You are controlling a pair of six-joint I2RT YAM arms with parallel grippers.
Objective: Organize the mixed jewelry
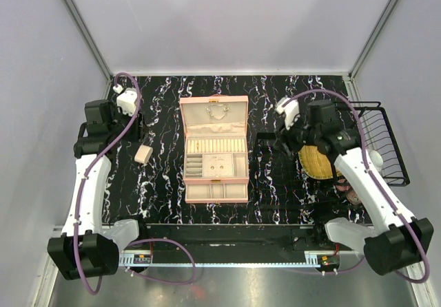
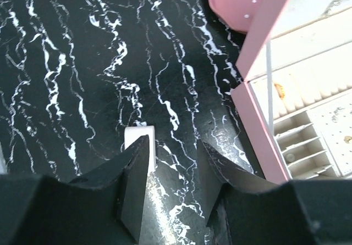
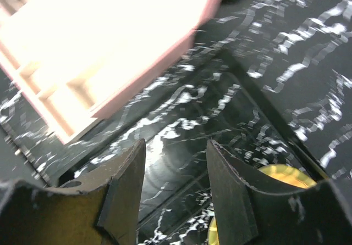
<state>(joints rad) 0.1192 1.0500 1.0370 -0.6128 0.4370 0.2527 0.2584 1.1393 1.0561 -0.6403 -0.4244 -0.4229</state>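
The pink case (image 1: 213,149) stands open in the middle of the table, with its lid up and its drawer pulled out. Tiny gold pieces of jewelry lie in its cream trays: one on the ring rolls (image 2: 279,89), a stud on the dotted pad (image 2: 347,139), and specks in a middle compartment (image 1: 216,164). My left gripper (image 2: 172,144) is open and empty, well above the table just left of the case; in the top view it (image 1: 135,123) is at the case's left. My right gripper (image 3: 176,146) is open and empty, right of the case (image 3: 110,47), seen in the top view (image 1: 264,140).
A small beige block (image 1: 142,154) lies left of the case, and shows behind my left finger (image 2: 137,138). A yellow woven plate (image 1: 318,161) lies under the right arm, also in the right wrist view (image 3: 281,173). A black wire basket (image 1: 382,142) stands at the right edge.
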